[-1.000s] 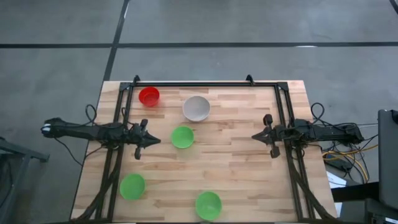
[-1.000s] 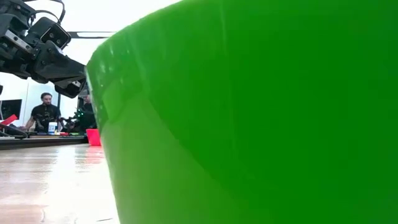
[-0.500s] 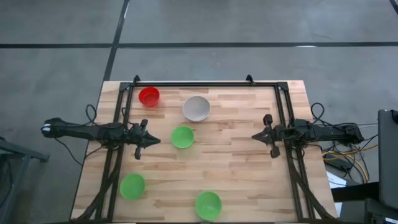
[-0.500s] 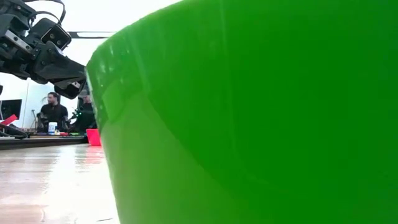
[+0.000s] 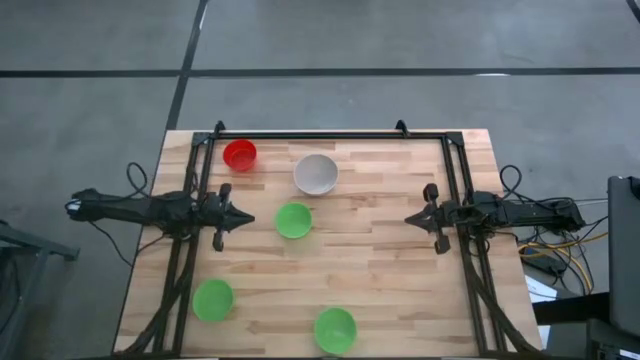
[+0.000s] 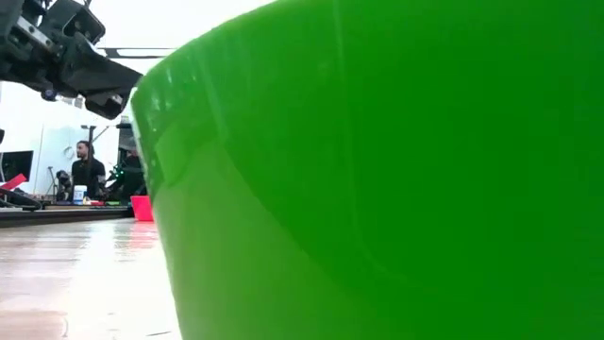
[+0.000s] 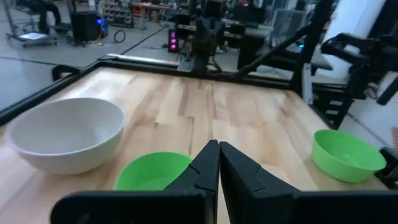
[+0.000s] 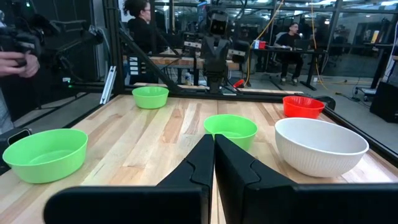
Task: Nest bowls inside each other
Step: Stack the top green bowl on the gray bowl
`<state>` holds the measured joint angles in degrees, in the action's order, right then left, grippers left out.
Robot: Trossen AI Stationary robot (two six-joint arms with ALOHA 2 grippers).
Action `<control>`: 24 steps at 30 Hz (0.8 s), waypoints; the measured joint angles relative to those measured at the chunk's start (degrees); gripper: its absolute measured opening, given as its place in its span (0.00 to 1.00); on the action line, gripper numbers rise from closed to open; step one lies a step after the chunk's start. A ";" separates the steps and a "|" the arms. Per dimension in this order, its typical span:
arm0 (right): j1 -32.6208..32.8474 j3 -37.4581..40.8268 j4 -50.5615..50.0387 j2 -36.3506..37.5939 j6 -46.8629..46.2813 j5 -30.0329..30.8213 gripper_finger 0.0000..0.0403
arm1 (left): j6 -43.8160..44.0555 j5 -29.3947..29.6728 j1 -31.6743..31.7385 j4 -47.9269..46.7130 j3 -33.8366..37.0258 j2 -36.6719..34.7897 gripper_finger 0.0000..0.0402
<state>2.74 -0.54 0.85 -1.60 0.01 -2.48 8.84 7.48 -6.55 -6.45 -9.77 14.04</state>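
Left fingers (image 5: 247,218) pressed together, centre green bowl (image 5: 293,220) just beyond, untouched

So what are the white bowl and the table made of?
The white bowl looks like smooth plastic, maybe ceramic; its wall shows a soft sheen and faint ribs. The table looks like light wood in glued strips, with visible grain and a slight gloss.
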 joint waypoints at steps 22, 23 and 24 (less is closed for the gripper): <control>-0.02 0.00 -0.01 0.00 0.01 0.00 0.02 | 2.06 6.69 0.09 -34.08 -35.49 20.70 0.04; -0.01 -0.01 -0.01 -0.01 0.00 0.00 0.02 | 3.63 7.24 0.09 -35.51 -36.78 22.34 0.04; 0.00 -0.01 0.00 -0.01 0.00 0.01 0.02 | 5.04 7.77 0.09 -36.96 -37.99 24.04 0.04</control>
<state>2.74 -0.55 0.85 -1.60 0.01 -2.47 13.88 15.25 -6.46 -43.41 -47.76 38.08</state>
